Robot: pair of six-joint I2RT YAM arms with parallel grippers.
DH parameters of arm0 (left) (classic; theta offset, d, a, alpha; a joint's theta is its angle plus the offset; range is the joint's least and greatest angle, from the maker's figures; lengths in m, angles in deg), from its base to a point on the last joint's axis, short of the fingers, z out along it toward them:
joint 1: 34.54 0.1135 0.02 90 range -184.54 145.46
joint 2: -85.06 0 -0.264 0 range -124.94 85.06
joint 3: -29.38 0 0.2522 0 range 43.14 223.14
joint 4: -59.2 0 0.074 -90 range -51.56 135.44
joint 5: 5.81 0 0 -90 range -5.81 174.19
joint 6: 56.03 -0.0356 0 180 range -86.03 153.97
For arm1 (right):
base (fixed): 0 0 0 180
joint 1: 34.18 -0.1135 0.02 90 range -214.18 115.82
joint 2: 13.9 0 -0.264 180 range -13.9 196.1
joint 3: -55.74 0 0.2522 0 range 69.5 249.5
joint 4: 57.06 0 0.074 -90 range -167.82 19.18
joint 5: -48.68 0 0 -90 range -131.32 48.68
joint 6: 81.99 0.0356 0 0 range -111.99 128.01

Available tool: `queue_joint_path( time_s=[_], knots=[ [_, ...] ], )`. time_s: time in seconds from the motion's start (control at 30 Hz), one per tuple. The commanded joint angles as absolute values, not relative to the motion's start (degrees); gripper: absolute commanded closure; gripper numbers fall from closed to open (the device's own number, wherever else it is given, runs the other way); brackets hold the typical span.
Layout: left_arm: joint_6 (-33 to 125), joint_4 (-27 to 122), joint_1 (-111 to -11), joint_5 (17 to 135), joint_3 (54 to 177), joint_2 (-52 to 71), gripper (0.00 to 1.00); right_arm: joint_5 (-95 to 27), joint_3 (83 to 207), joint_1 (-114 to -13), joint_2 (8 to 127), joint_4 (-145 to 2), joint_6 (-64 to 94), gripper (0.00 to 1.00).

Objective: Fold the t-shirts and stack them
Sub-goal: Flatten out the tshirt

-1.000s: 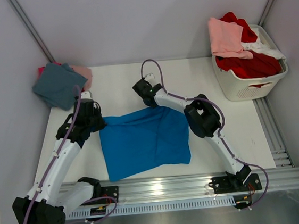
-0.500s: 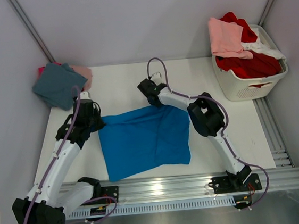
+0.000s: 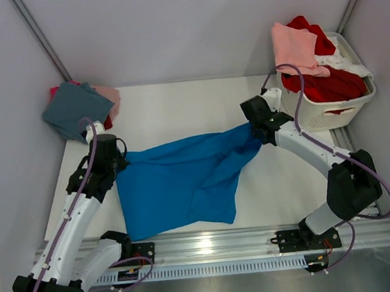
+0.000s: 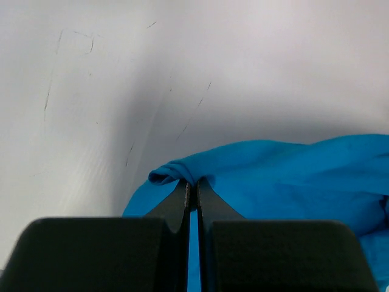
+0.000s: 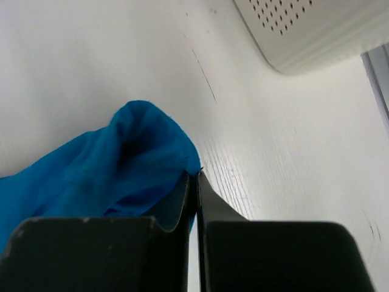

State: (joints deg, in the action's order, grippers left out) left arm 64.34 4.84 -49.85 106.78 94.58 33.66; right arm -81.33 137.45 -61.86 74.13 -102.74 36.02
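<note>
We hold the blue t-shirt (image 3: 185, 182) at centre frame by its upper corners, left gripper (image 3: 118, 165) and right gripper (image 3: 258, 134) each clamped on cloth, seemingly to stretch it flat for folding.

Plain bright blue t-shirt (image 3: 184, 178) at centre frame on a white table (image 3: 177, 106). Upper left: dusty teal tee (image 3: 73, 111) over pink cloth (image 3: 109, 96). Upper right: white perforated basket (image 3: 317, 116) holding red tees (image 3: 328, 86), a pale pink tee (image 3: 295, 48) and white cloth (image 3: 350, 65)
</note>
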Motion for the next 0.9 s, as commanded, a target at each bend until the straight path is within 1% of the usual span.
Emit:
queue_joint_path(
  time_s=[0.0, 0.2, 0.33, 0.4, 0.43, 0.47, 0.5, 0.53, 0.6, 0.63, 0.7, 0.73, 0.8, 0.87],
  knots=[
    [65.9, 4.5, -49.2, 108.8, 95.0, 34.3, 0.99, -80.9, 135.0, -63.1, 73.9, -105.3, 40.5, 1.00],
    [66.9, 4.4, -49.2, 106.9, 94.2, 35.4, 0.99, -82.3, 130.9, -66.2, 69.8, -107.2, 41.6, 1.00],
    [67.4, 3.7, -49.2, 107.1, 94.3, 34.8, 0.98, -83.5, 129.2, -66.0, 69.6, -107.7, 41.5, 0.99],
    [67.4, 3.7, -49.1, 107.0, 94.4, 34.6, 0.98, -84.4, 128.9, -65.5, 71.0, -107.4, 41.2, 0.90],
    [67.5, 3.8, -49.2, 106.8, 94.5, 34.6, 0.98, -84.9, 129.3, -65.5, 71.7, -107.4, 41.4, 0.79],
    [67.5, 3.9, -49.2, 106.6, 94.4, 34.7, 0.98, -85.3, 129.6, -65.4, 72.4, -107.6, 41.5, 0.70],
    [67.5, 4.0, -49.2, 106.5, 94.4, 34.8, 0.98, -85.5, 130.1, -65.5, 73.6, -107.6, 41.8, 0.64],
    [67.5, 4.1, -49.2, 106.3, 94.3, 34.8, 0.98, -85.9, 130.4, -66.3, 73.8, -107.4, 41.8, 0.54],
    [67.6, 4.2, -49.2, 106.3, 94.2, 34.9, 0.97, -86.9, 130.6, -68.0, 73.6, -105.1, 41.1, 0.40],
    [67.5, 4.2, -49.2, 106.3, 94.3, 35.0, 0.97, -87.4, 130.5, -69.9, 72.9, -104.1, 40.7, 0.31],
    [67.5, 4.3, -49.2, 106.1, 94.1, 35.0, 0.97, -87.2, 130.2, -71.5, 72.1, -101.1, 39.7, 0.27],
    [67.5, 4.5, -49.2, 106.0, 94.0, 35.0, 0.97, -86.2, 130.1, -72.7, 71.5, -99.8, 39.0, 0.22],
    [67.5, 4.9, -49.2, 105.7, 93.9, 35.0, 0.97, -82.7, 130.1, -73.3, 71.7, -96.1, 36.8, 0.21],
    [67.4, 5.1, -49.2, 105.6, 93.7, 35.0, 0.97, -81.9, 130.8, -73.8, 73.4, -95.6, 36.5, 0.22]
  ],
)
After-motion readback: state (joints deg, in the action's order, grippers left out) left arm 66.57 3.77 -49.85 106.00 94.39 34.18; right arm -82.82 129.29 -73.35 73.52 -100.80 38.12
